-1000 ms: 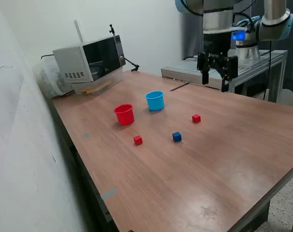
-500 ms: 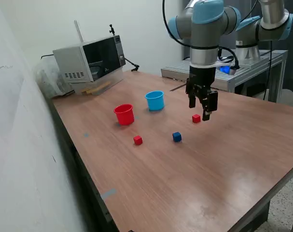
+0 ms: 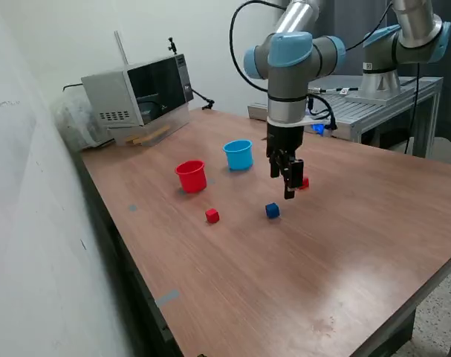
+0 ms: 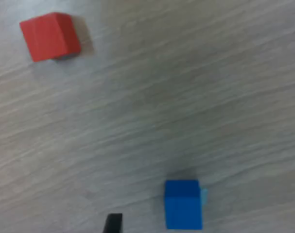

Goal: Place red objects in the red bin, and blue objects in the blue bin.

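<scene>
Three small cubes in sight on the table, only one of them blue. Blue cube flat on the wood at about seven o'clock from the gripper in the exterior view, near it but apart. Nearer red cube out at eight o'clock, farther red cube peeping from behind the fingers at three. Blue cup at ten o'clock from the gripper and red cup at nine, both upright, mouths up. Hangs above the table with jaws apart and nothing held. In the wrist view, two dark fingertips well apart, with the blue cube between them and closer to one. Judged light, rigid and smooth-faced: no fear of crushing, but some chance of skidding on the wood or twisting if pinched across corners. Best taken on two opposite flat faces, pads square to them and low on the body, after centring over it. Likely needs only a modest squeeze.
</scene>
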Robot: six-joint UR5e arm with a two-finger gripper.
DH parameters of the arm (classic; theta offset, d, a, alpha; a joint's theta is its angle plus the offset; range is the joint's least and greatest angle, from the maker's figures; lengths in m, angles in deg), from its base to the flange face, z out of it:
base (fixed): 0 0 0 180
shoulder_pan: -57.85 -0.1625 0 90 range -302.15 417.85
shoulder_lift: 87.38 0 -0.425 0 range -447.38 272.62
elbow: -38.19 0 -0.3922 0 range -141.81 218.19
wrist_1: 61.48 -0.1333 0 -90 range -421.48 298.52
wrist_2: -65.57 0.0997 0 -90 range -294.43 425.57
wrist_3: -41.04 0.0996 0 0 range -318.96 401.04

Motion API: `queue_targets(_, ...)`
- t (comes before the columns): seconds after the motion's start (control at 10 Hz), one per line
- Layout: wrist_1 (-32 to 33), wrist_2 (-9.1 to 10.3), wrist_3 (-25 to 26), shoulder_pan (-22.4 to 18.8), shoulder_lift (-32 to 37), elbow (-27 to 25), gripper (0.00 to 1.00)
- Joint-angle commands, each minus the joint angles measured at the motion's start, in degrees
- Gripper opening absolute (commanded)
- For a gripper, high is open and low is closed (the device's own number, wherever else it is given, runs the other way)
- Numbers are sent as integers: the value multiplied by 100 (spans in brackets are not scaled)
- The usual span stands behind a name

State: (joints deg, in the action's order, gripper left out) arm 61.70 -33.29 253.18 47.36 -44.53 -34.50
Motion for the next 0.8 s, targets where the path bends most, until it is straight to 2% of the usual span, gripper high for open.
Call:
queue_targets(0.0,48,-20,-6,64,-101,1,100)
queue_targets(0.7,267,-11,-120,64,-409,150,100)
